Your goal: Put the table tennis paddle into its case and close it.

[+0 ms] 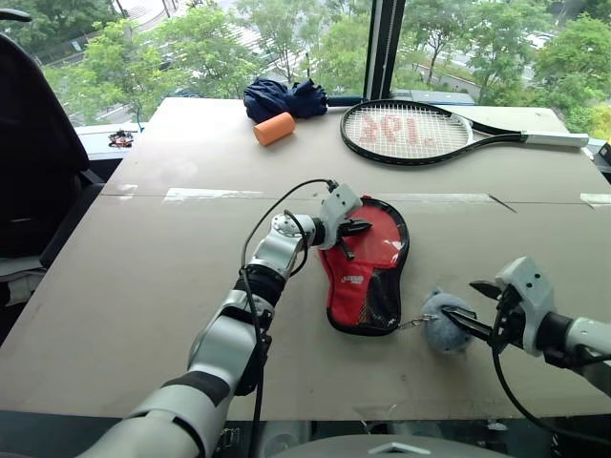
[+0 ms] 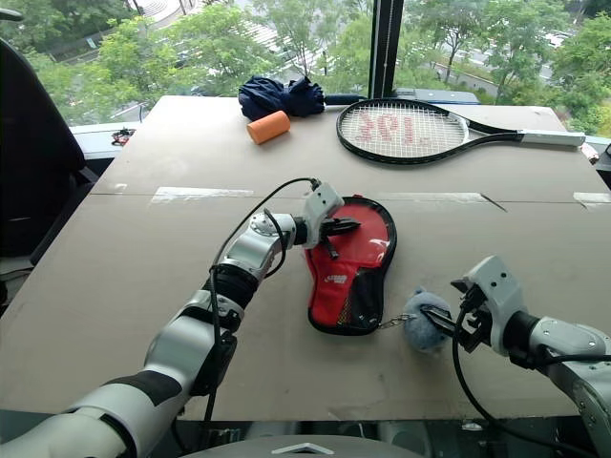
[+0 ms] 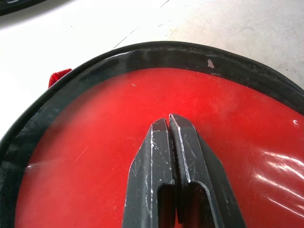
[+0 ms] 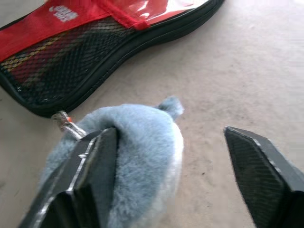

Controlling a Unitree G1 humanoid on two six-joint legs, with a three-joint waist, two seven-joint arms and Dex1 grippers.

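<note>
- Two grippers work at the case (image 1: 368, 270), which lies flat at the centre of the table (image 1: 143, 286).
- Left gripper (image 1: 355, 229), fingers pressed together with nothing between them, rests its tips on the clear window at the case's upper part, seemingly pinning it down.
- Through that window the table tennis paddle (image 3: 118, 142) shows red, so it sits inside already.
- Right gripper (image 4: 171, 156), at the lower right of the frame, has its fingers spread wide; the ball charm (image 4: 137, 147) lies against one finger, ungripped.
- Closing looks like the step in hand; whether the zip has run fully round I cannot tell.
- If it has not, the next move calls for clamping the charm again and drawing it along the case's edge.
</note>
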